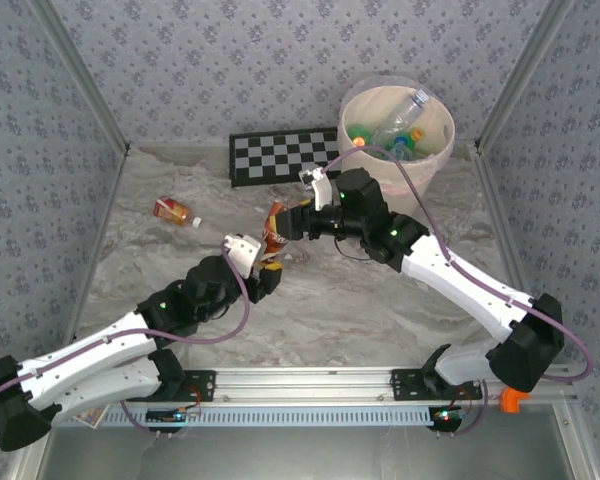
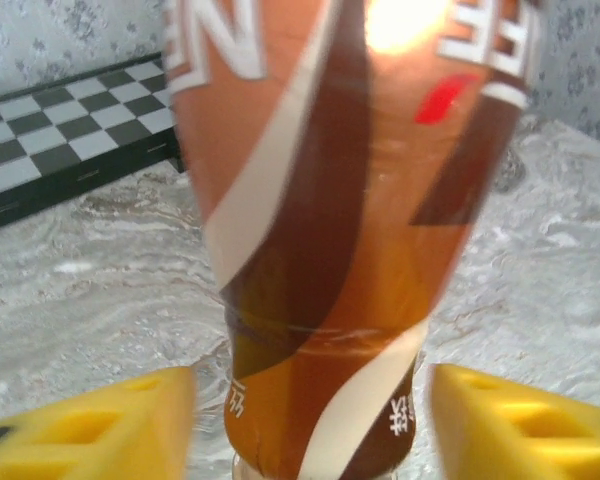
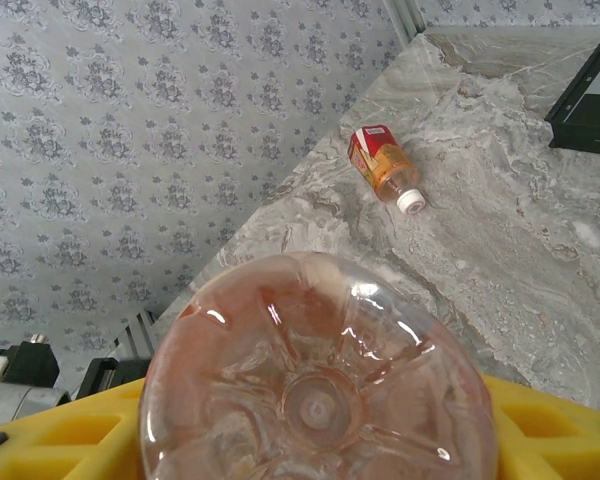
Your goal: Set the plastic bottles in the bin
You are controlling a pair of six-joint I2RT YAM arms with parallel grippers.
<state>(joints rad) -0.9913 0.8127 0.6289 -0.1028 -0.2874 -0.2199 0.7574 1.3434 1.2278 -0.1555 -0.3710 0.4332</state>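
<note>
The left gripper point(image 2: 310, 430) stands open, its yellow fingers point(image 2: 90, 430) flanking the neck end of the orange-and-brown labelled bottle point(image 2: 330, 250) with a gap on each side. The right gripper point(image 3: 320, 440) grips the same bottle at its clear base, the yellow pads point(image 3: 555, 420) meeting its sides with no gap showing. The bottle sits between the two grippers at mid-table, near the checkerboard point(image 1: 280, 155). A red-labelled bottle point(image 3: 383, 165) lies on its side on the marble table point(image 1: 380, 310), well apart from both. The bin point(image 1: 435, 165) stands at the back, right of centre, just behind the right arm, with several bottles point(image 1: 395, 125) inside.
</note>
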